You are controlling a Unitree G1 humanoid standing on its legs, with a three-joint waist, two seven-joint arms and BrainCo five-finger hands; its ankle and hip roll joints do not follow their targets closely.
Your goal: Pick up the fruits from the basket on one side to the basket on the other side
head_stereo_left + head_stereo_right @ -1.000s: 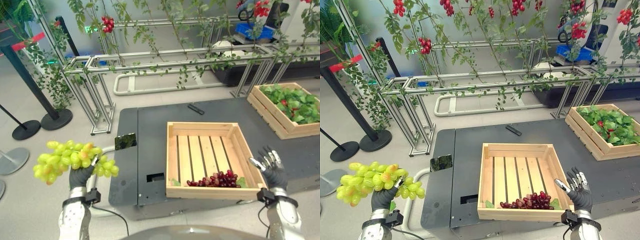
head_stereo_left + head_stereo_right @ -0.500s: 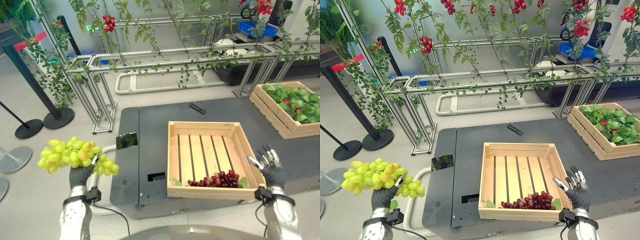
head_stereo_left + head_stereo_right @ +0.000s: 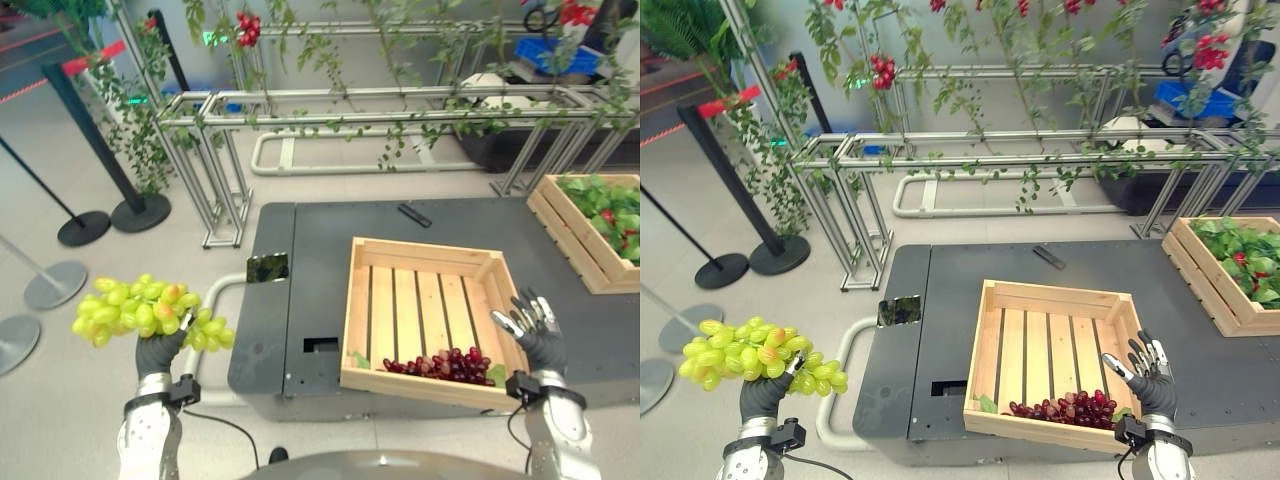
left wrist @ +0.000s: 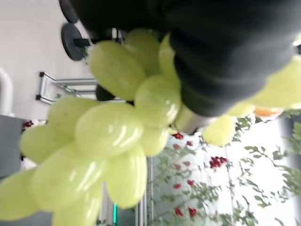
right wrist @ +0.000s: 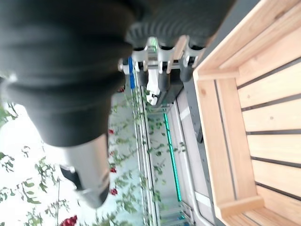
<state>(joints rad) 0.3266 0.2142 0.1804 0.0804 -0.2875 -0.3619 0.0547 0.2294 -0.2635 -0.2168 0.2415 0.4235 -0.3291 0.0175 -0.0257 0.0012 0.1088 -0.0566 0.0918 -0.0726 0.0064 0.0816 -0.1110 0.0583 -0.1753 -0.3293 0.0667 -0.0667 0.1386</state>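
In the left eye view the left hand [image 3: 160, 352] is raised at the near left, off the desk's left edge and above the floor, fingers curled up round a bunch of green grapes [image 3: 145, 313]; the bunch spreads sideways above the hand, pale yellow-green with one or two orange-tinted berries, well apart from the crate; the right hand [image 3: 532, 330] stands upright at the near right, palm towards the crate, fingers straight and spread, holding nothing, just beside the right wall of the wooden crate [image 3: 421, 260]; a bunch of dark red grapes [image 3: 446, 365] lies in the crate's near part, on the slatted bottom, with a green leaf beside it; the crate sits on the dark grey desk [image 3: 310, 250]; a second crate of greens [image 3: 600, 215] is at the far right; a small black object [image 3: 414, 214] lies on the desk beyond the wooden crate.

The right eye view shows the same layout; metal frames with vines and red berries stand beyond the desk.

In the left wrist view the dark cover sits against large, glossy, oval green grapes, closely packed.

In the right wrist view the right hand's dark-tipped fingers [image 5: 162, 63] extend straight in a row beside the crate's pale wooden wall, nothing between them.
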